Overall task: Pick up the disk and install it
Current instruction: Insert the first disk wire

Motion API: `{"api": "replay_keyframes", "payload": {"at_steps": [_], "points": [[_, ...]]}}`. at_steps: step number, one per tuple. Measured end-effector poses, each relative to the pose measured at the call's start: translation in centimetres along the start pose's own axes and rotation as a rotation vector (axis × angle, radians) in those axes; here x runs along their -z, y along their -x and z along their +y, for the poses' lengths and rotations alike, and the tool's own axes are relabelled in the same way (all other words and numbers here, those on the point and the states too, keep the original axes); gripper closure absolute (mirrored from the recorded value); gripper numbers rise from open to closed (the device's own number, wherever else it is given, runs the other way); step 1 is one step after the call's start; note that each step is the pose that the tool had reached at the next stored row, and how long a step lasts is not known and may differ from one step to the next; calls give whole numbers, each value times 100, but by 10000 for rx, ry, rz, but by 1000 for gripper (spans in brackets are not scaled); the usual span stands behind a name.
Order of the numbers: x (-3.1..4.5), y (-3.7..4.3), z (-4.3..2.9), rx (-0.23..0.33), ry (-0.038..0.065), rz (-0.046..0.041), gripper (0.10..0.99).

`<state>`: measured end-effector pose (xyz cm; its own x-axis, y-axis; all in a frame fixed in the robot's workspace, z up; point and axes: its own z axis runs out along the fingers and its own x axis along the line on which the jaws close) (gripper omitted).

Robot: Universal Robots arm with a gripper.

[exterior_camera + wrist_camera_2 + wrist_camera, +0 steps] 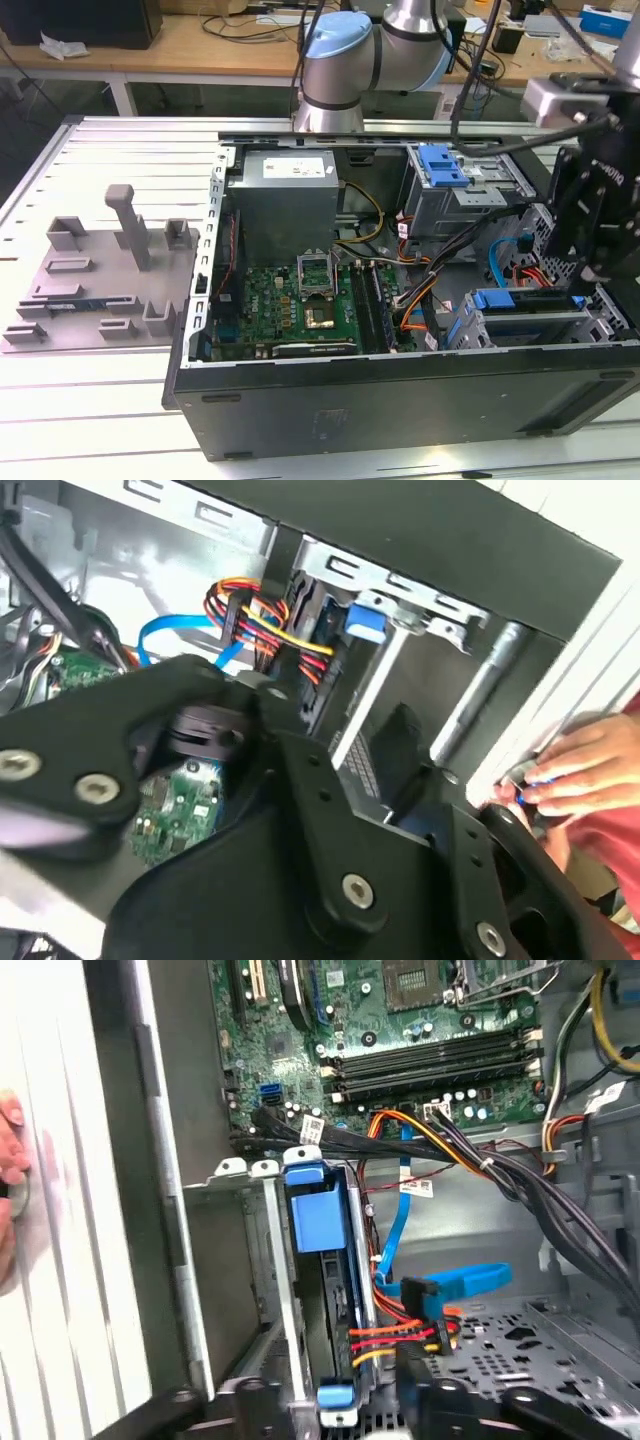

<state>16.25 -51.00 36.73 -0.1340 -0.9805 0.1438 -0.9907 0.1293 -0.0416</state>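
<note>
Findings run from the exterior view's left to its right. All are placed against the open black computer case (400,410), which lies on its side on a white slatted table (90,400).

1. Outside the case, off its left wall: a grey plastic fixture (100,275) with upright posts stands on the table, apart from the case.
2. Inside the case, left half: a large grey boxy power supply (285,205) with a white sticker sits against the far wall. A green motherboard (290,305) lies flat on the case floor, nearer the front wall.
3. Behind the case's far wall: the silver and pale-blue robot arm (340,60).
4. Inside the case, right half, far corner: a metal cage (470,200) carries a small bright-blue ribbed plastic latch (443,165).
5. Inside the case, right half, near corner: the flat silver metal disk (525,305) with blue plastic rails sits on edge in the metal drive bay (275,1290), between the bay's walls. A bundle of orange, red and yellow wires (400,1335) and a flat blue data cable (455,1282) run just beside it.
6. Over the case's right end, above the disk: the black gripper (592,270). It is open.
7. Out beyond the case wall nearest the bay: a person's hand (570,775), red sleeve (625,880) behind it, well clear of the case's outer edge.
</note>
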Motion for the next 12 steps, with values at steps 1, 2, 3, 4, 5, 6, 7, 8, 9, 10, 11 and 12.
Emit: {"api": "replay_keyframes", "payload": {"at_steps": [1, 2, 3, 4, 5, 6, 7, 8, 9, 10, 11, 12], "points": [[23, -2, -2, 0, 0, 1, 482], [36, -5, -3, 0, 1, 1, 482], [38, -5, -3, 1, 1, 0, 482], [37, -5, -3, 0, 2, -2, 482], [38, -4, -3, 0, 1, -1, 482], [39, -4, -3, 0, 0, 0, 482], [39, -4, -3, 0, 1, 1, 482], [39, -5, -3, 0, 1, 1, 482], [39, -4, -3, 0, 1, 0, 482], [39, -5, -3, 0, 1, 1, 482], [39, -4, -3, 0, 1, 1, 482], [39, -4, -3, 0, 1, 1, 482]]}}
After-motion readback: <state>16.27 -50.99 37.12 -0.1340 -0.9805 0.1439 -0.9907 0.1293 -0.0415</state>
